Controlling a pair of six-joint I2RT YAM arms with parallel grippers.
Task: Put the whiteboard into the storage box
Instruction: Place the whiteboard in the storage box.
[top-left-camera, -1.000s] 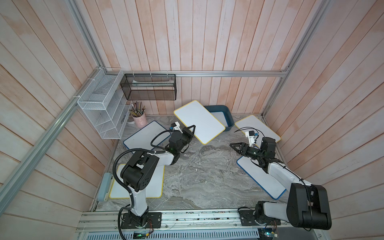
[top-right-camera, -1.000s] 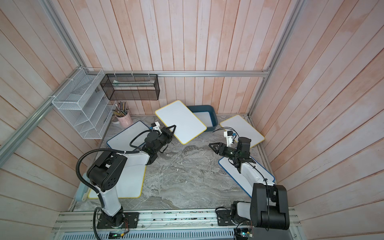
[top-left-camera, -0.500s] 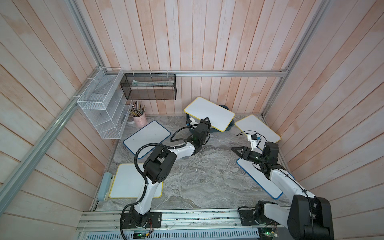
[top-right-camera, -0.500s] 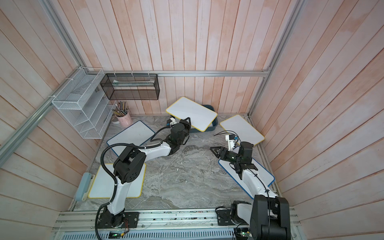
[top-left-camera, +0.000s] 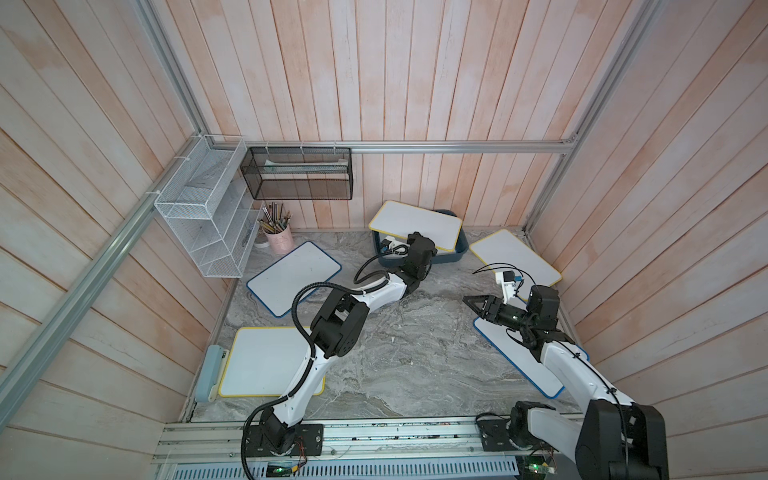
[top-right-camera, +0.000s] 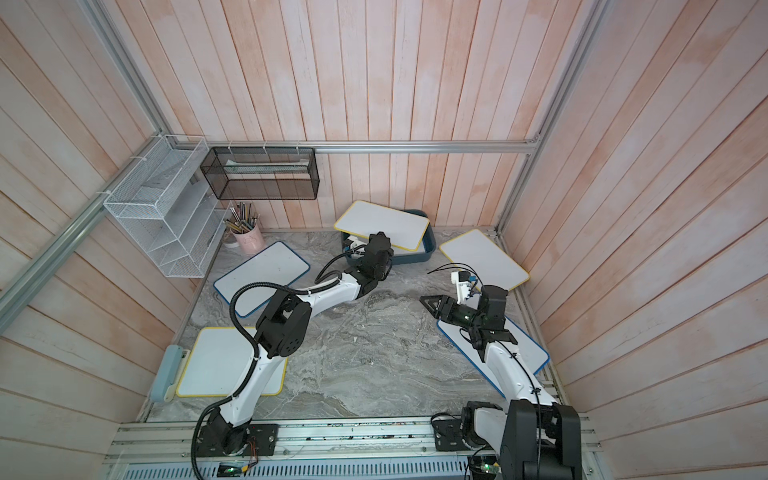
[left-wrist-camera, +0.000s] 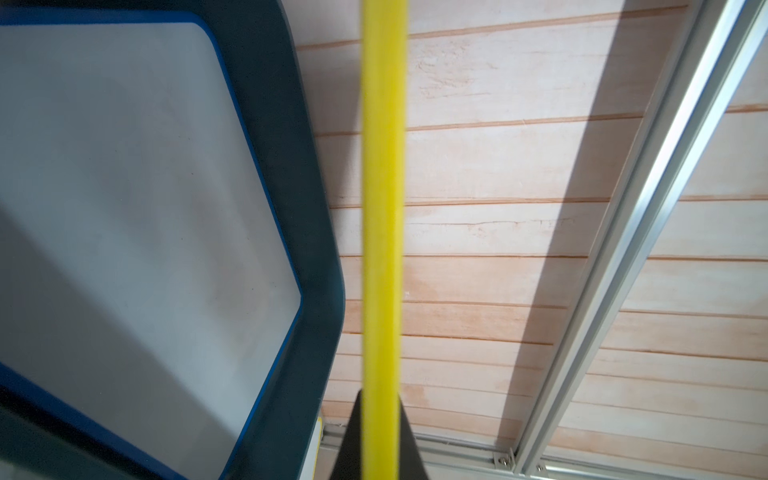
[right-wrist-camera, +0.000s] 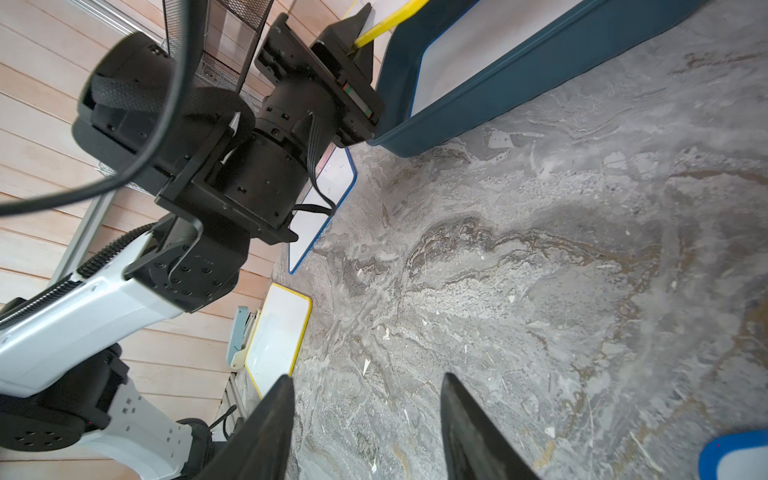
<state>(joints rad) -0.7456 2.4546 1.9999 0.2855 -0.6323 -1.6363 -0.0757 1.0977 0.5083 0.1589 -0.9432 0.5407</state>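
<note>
Left wrist view: your left gripper pinches the yellow-edged whiteboard above the storage box; your right gripper has its jaws spread, empty.

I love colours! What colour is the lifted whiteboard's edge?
Yellow; the whiteboard edge shows best in the left wrist view.

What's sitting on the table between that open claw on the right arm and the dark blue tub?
Nothing: only bare grey marbled tabletop lies between the right gripper and the storage box, shown best in the right wrist view.
</note>
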